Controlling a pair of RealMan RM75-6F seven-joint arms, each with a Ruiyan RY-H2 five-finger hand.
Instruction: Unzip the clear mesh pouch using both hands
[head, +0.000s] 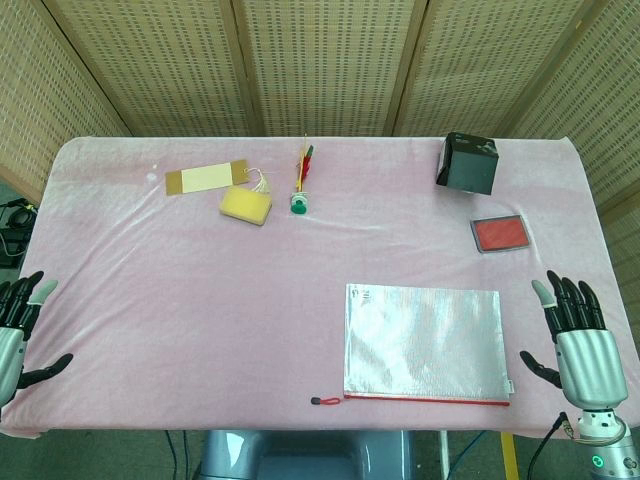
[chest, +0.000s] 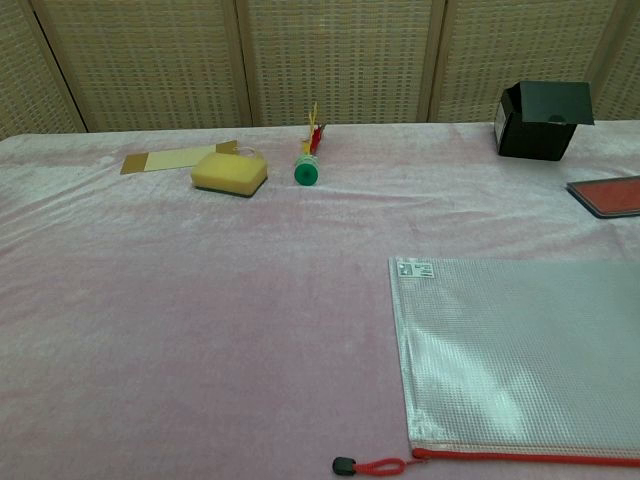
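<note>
The clear mesh pouch (head: 422, 343) (chest: 520, 350) lies flat on the pink table, right of centre near the front edge. Its red zipper runs along the near edge, with the red pull cord (head: 328, 401) (chest: 372, 466) sticking out at the left end. My left hand (head: 18, 325) hovers at the table's front left corner, fingers spread, holding nothing. My right hand (head: 578, 340) is at the front right, just right of the pouch, fingers spread and empty. Neither hand touches the pouch, and the chest view shows no hands.
At the back lie a yellow sponge (head: 245, 205) (chest: 229, 172), a tan card (head: 205, 179), a green-capped bundle of sticks (head: 300, 180) (chest: 308, 160), a black box (head: 467, 162) (chest: 541, 119) and a red pad (head: 499, 234) (chest: 608, 195).
</note>
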